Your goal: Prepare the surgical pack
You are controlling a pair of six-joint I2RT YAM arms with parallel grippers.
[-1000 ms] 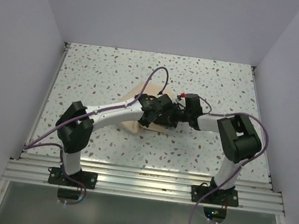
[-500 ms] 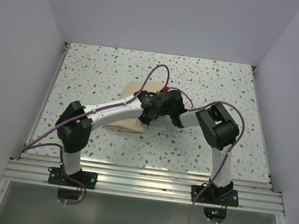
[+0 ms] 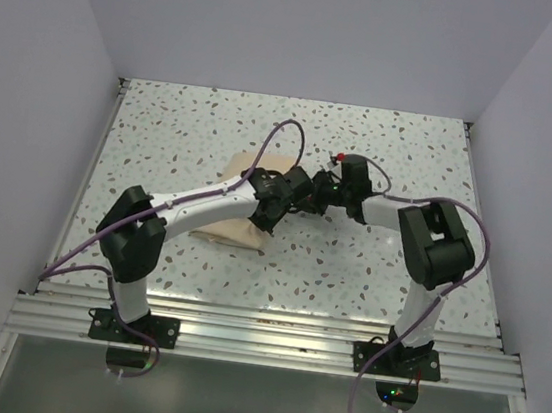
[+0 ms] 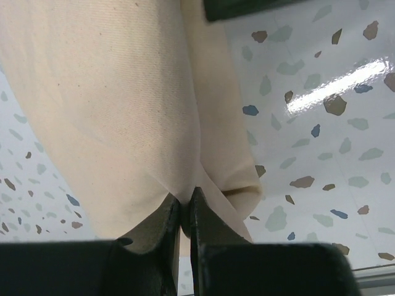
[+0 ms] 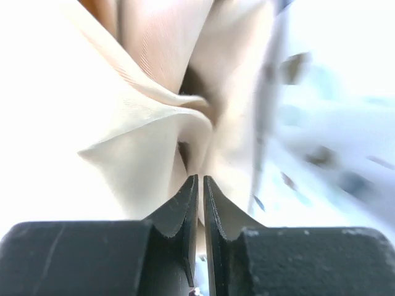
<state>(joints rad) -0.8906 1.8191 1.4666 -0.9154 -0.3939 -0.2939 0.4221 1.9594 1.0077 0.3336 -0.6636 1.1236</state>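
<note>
Seen from my remote station: both arms reach inward and meet over the middle of the speckled counter (image 3: 185, 125), where the tan fabric sheet (image 3: 231, 231) of the surgical pack lies just left of centre, partly hidden under the left forearm.

The left end effector (image 4: 184, 213) is drawn narrow, its two dark fingers (image 4: 166, 228) nipping a fold of the cloth. In my left wrist view the sheet rises away from the tips in one broad, smooth panel, with a second layer curling out to the right above the counter's glossy surface.

The right end effector (image 5: 200, 191) is likewise almost closed. A bunched pleat of the same cloth runs right down into the slit between its tips, so I read it as a pinch on the fabric. The cloth there is gathered into deep creases, and the counter beside it is blurred.

From overhead the two wrists sit just beside each other at the sheet's right-hand edge, too close for me to separate the tips. A purple cable (image 3: 289, 138) loops above the left wrist. I cannot make out any instruments or gauze.
</note>
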